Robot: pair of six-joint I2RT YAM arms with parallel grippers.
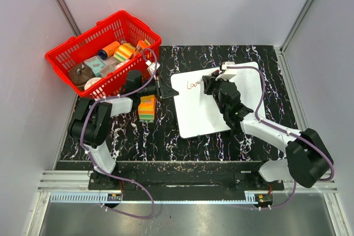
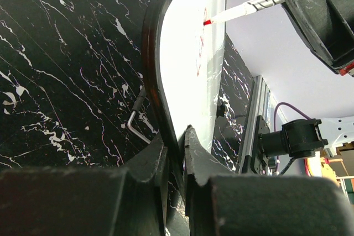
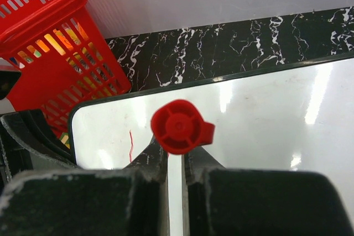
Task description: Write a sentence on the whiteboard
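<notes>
The whiteboard (image 1: 199, 114) is held tilted over the black marble table, right of centre. My left gripper (image 1: 167, 89) is shut on its left rim; in the left wrist view the dark rim (image 2: 157, 81) runs between the fingers of that gripper (image 2: 178, 136). My right gripper (image 1: 213, 85) hovers over the board's upper part, shut on a slim white pen (image 2: 243, 9). The pen's red tip (image 2: 207, 22) touches the board. From the right wrist, the pen's red cap (image 3: 180, 126) stands just above the right gripper (image 3: 176, 156). The sentence (image 1: 192, 84) shows as one short red word near the top left corner.
A red basket (image 1: 105, 53) holding several items stands at the back left, close behind my left arm. A striped, colourful block (image 1: 146, 108) sits on the table just left of the board. A small metal hex key (image 2: 135, 121) lies beside the board's rim.
</notes>
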